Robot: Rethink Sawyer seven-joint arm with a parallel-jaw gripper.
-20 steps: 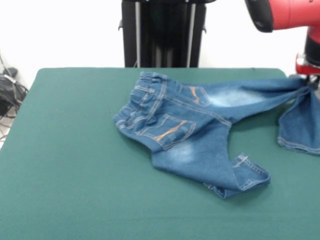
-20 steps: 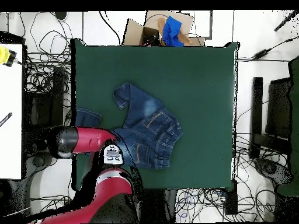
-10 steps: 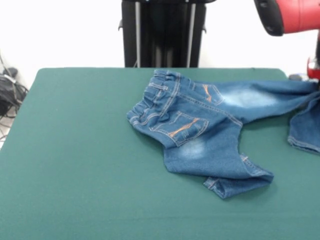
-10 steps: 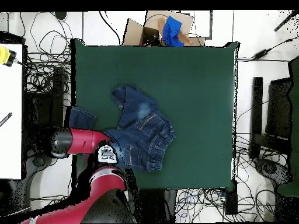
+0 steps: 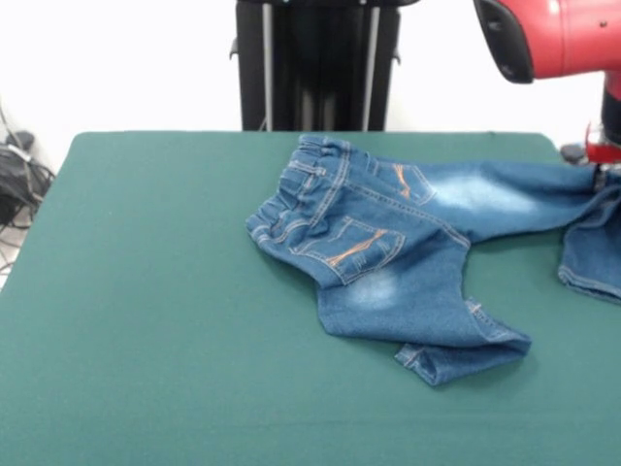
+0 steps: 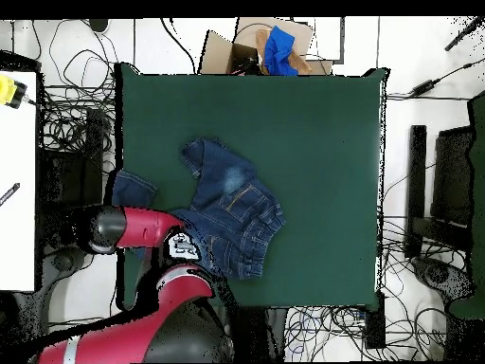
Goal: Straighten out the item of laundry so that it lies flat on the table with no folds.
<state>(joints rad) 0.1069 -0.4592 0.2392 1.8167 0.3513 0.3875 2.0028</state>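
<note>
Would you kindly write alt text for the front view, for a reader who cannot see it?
A small pair of blue jeans lies rumpled on a green table, one leg folded under at its hem, the other stretched to the right edge. A red robot arm enters at the upper right.

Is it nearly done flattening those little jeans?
Not yet. Done: the seat and waistband of the jeans lie spread on the table, pockets up. In hand: the arm is over the end of one leg at the table's edge, where that leg doubles back on itself; its gripper is hidden. Left: that fold, and the other leg's cuff, which is turned over on itself.
</note>
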